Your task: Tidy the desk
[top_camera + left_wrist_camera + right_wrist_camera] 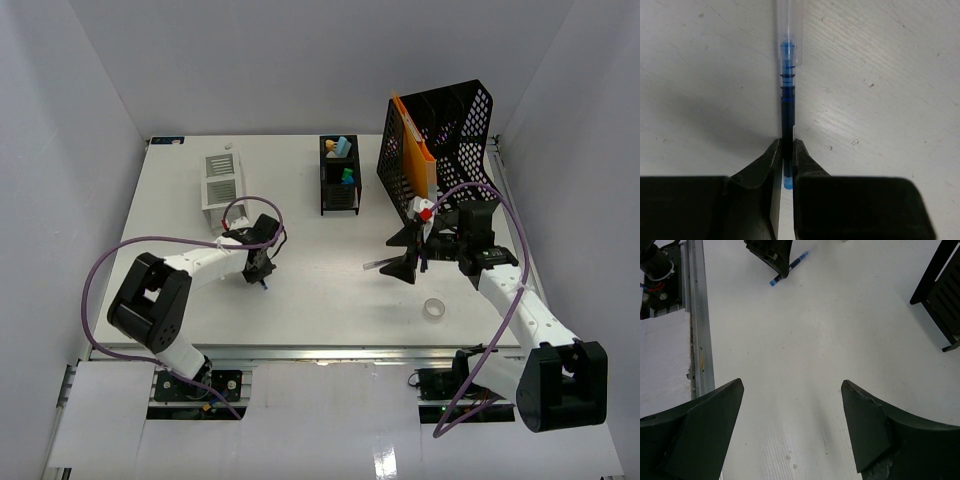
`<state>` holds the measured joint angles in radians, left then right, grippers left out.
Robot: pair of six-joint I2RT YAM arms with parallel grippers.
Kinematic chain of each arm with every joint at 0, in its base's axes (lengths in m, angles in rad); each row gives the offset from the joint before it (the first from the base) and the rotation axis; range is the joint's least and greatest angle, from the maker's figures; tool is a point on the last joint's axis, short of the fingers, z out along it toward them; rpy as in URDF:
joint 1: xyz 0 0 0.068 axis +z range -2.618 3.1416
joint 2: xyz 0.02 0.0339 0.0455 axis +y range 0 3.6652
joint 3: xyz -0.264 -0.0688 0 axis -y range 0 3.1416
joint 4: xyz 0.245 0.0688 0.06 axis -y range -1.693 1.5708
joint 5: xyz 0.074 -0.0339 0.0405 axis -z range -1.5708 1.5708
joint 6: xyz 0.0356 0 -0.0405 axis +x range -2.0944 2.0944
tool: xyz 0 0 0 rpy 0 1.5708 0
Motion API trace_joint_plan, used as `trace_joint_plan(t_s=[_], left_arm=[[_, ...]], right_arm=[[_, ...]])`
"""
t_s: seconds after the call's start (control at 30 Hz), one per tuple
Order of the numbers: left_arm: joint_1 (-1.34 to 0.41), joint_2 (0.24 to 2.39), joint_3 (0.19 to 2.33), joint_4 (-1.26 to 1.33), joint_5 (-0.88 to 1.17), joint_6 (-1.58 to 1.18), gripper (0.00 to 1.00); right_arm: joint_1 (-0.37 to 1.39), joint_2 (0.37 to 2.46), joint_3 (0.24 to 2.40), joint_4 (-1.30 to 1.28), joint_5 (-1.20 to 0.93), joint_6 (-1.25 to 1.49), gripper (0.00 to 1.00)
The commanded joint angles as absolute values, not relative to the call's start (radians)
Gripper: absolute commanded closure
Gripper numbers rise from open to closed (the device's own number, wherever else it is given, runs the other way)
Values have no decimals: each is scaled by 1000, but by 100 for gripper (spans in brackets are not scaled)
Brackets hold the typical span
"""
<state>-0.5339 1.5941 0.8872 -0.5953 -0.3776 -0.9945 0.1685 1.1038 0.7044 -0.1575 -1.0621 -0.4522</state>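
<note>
My arms (pixel 200 262) are white tubes with bulky black joints (pixel 150 300), and a purple cable (pixel 95 275) loops back from behind each pincer. My left pincer (pixel 263 279) and right pincer (pixel 402 252) are matte black, with broad wedge-shaped fingers (pixel 705 430) scuffed along their inner edges.

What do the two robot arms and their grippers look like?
The left arm and right arm have white links with bulky black joint housings. A purple cable loops along each. The left gripper and right gripper carry matte black, wedge-shaped fingers tapering to narrow tips.
</note>
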Motion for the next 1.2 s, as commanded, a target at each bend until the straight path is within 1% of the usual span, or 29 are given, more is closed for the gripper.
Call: trace_joint_plan(t_s=[0.0,0.13,0.27,0.57,0.7,0.8,0.9,1.07,1.17], left_arm=[[-534,1587,815,-590,-337,-1009,85],[-536,1532,785,-573,-313,-997,91],[-557,1460,752,-518,-248,-954,99],[-694,1311,727,-329,-52,-805,100],[-723,1263,673,-144,120,-731,100],[-726,1236,616,-12,210,-680,100],[-729,1203,551,169,269,-663,100],[-732,1160,454,388,346,-634,100],[-735,1150,406,504,374,-622,100]], right_arm=[[156,1085,690,-125,-1101,-454,15],[148,1091,686,-123,-1112,-454,15],[135,1105,680,-123,-1128,-456,15],[109,1124,673,-120,-1175,-454,14],[95,1122,673,-124,-1206,-457,14],[91,1123,673,-124,-1222,-453,14],[89,1127,675,-110,-1241,-426,14],[91,1147,702,-70,-1278,-310,14],[94,1177,753,-119,-1297,-275,14]])
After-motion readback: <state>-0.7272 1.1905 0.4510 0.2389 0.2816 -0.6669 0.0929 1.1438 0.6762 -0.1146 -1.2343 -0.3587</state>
